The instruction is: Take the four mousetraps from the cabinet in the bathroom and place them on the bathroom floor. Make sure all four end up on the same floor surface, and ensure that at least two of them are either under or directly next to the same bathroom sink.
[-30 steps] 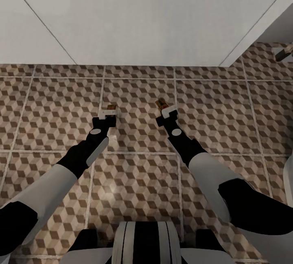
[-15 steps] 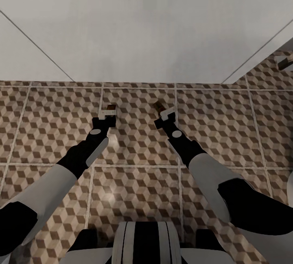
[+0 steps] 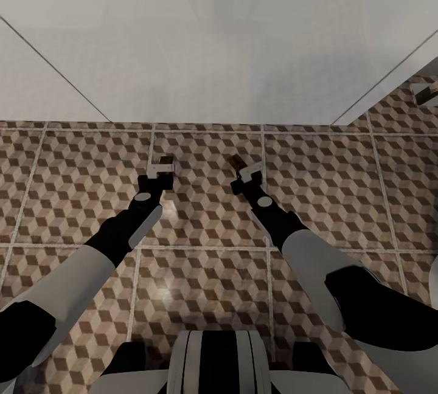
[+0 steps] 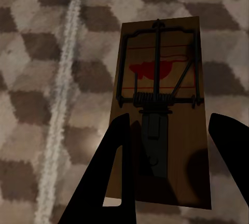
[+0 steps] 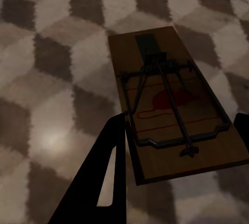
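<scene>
**Two mousetraps held above the bathroom floor**

We see each trap's gripped end showing between black fingers. Left hand (image 3: pixel 161 166) grasps a wooden mousetrap (image 4: pixel 159 110); right hand (image 3: pixel 250 170) grasps another mousetrap (image 5: pixel 174 109). The cube-patterned bathroom floor (image 3: pixel 207 272) lies open beneath; a white panel (image 3: pixel 219 47) borders it ahead.

ahead: white vanity (image 3: pixel 219 41) wall blocks forward reach, close beyond both grippers
below: patterned floor (image 3: pixel 201 272) lies open beneath the arms
between arms: bare tiles, room to pass
far right: small object (image 3: pixel 424 92) on the tiles, well apart
</scene>
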### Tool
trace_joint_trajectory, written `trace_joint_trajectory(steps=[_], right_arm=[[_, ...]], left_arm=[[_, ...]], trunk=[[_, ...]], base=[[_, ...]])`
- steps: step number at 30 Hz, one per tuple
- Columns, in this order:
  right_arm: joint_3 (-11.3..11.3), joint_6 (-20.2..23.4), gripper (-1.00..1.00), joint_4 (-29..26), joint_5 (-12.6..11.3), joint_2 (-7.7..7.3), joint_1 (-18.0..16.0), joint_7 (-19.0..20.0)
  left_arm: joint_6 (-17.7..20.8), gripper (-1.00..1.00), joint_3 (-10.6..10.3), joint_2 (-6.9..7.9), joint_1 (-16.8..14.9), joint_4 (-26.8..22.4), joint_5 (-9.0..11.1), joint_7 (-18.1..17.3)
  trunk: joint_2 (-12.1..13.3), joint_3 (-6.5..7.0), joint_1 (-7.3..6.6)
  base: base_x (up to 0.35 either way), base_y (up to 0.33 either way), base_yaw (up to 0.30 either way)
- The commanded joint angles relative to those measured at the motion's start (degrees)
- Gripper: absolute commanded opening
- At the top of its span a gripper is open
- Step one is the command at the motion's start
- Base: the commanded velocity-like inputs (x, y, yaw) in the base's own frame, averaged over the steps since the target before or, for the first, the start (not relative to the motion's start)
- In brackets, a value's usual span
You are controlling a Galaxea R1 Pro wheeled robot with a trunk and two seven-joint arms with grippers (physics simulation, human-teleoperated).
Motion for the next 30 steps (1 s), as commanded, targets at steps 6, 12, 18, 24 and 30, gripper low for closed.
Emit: trace_joint_trajectory(steps=[6, 12, 18, 24, 30], right_arm=[[0.1, -2.7, -1.00, 2.5, 0.4, 0.01, 0.0, -0.2], [0.1, -4.2, -1.00, 4.6, 0.4, 0.01, 0.0, -0.2], [0.0, -4.3, -1.00, 4.8, 0.4, 0.01, 0.0, -0.2], [0.0, -4.3, -1.00, 4.9, 0.4, 0.01, 0.0, -0.2], [0.0, -4.3, -1.00, 4.9, 0.4, 0.01, 0.0, -0.2]], left_arm=[[0.3, -1.00, -0.5, -0.03, 0.0, -0.2, 0.4, 0.5], [0.3, -1.00, -1.1, -0.01, 0.0, -0.2, 0.4, 0.5], [0.3, -1.00, -1.2, 0.00, 0.0, -0.1, 0.4, 0.5], [0.3, -1.00, -1.2, 0.00, 0.0, 0.0, 0.4, 0.5], [0.3, -1.00, -1.2, 0.00, 0.0, 0.1, 0.4, 0.5]], trunk=[[0.0, -0.03, -0.01], [0.0, -0.03, -0.01], [0.0, -0.03, -0.01], [0.0, -0.03, -0.01], [0.0, -0.03, -0.01]], base=[[0.000, 0.000, 0.000], [0.000, 0.000, 0.000], [0.000, 0.000, 0.000], [0.022, 0.000, 0.000], [0.154, 0.000, 0.000]])
